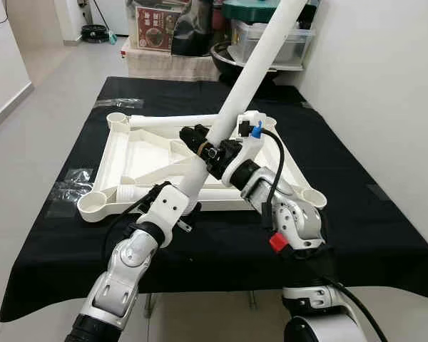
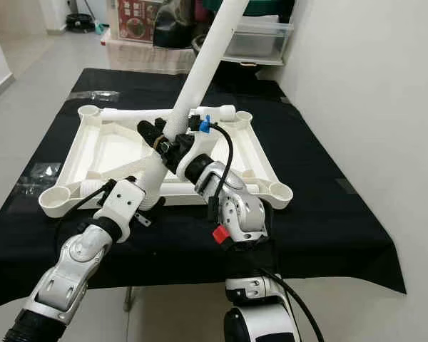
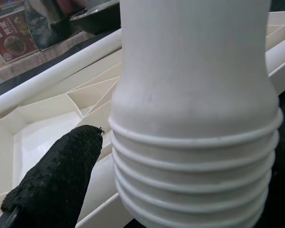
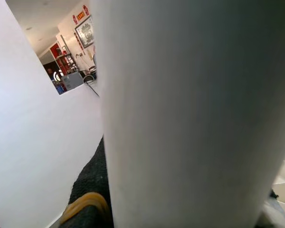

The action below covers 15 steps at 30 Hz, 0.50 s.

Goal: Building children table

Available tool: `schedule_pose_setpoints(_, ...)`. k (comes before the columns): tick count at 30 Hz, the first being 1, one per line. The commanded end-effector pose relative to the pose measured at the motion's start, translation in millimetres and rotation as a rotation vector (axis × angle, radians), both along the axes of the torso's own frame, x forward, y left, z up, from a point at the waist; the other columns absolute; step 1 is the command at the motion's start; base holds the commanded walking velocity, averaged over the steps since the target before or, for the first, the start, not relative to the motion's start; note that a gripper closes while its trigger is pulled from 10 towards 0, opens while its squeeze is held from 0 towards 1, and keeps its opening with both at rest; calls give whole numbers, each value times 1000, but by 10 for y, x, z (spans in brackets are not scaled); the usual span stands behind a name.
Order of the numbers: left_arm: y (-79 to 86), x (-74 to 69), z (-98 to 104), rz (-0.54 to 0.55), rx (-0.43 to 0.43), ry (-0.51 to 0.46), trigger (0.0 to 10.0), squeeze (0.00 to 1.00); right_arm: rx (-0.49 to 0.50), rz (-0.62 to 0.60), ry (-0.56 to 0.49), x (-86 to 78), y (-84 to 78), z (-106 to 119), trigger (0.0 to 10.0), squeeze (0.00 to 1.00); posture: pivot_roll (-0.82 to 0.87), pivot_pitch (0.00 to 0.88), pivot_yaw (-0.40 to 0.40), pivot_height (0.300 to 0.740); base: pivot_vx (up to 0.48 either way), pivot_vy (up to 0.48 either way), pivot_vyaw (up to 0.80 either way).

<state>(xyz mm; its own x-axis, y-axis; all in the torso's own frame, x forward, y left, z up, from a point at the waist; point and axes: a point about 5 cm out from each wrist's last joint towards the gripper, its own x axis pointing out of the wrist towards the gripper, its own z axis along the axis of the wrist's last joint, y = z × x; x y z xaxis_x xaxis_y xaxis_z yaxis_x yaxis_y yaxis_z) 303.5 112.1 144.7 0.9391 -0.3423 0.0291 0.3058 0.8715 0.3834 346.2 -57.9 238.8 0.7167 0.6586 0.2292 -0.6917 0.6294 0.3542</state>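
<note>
Both grippers are at the white leg (image 1: 251, 75): the left gripper (image 1: 187, 201) open around its threaded end, the right gripper (image 1: 212, 148) clenched higher. The leg hangs tilted over the upturned tabletop (image 1: 121, 159). Badly aligned, the thread could jam in a socket (image 1: 93, 204).

We see two silver arms with white wrist housings. Behind the right gripper (image 1: 200, 139) runs a black cable with a blue clip, and farther back a red tab. The left gripper (image 1: 172, 201) carries a rough black finger (image 3: 57, 185) and a thin black cable.
</note>
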Motion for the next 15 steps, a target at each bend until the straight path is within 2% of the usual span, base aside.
schedule_pose_setpoints(1,129,-25,-69,49,-7,49,10000,0,18,-46,-52,35,-103,118,0,0,48,0,-85,740,0,0,0)
schedule_pose_setpoints(5,128,-65,-83,48,-17,57,10000,0,24,-92,-63,76,-181,153,0,0,49,0,-85,740,0,0,0)
schedule_pose_setpoints(6,86,-143,-131,50,-36,82,10000,0,27,-202,-81,146,-319,197,157,0,50,0,-86,740,0,0,0)
schedule_pose_setpoints(7,74,-167,-147,54,-49,92,10000,0,30,-237,-84,166,-364,208,157,0,50,0,-86,740,0,0,0)
schedule_pose_setpoints(8,41,-204,-160,46,-58,96,10000,0,23,-268,-90,180,-400,213,10000,0,51,0,-86,740,0,0,0)
schedule_pose_setpoints(15,-112,-338,-126,21,-123,70,10000,0,-8,-397,-140,180,-551,184,10000,0,54,0,-86,740,0,0,0)
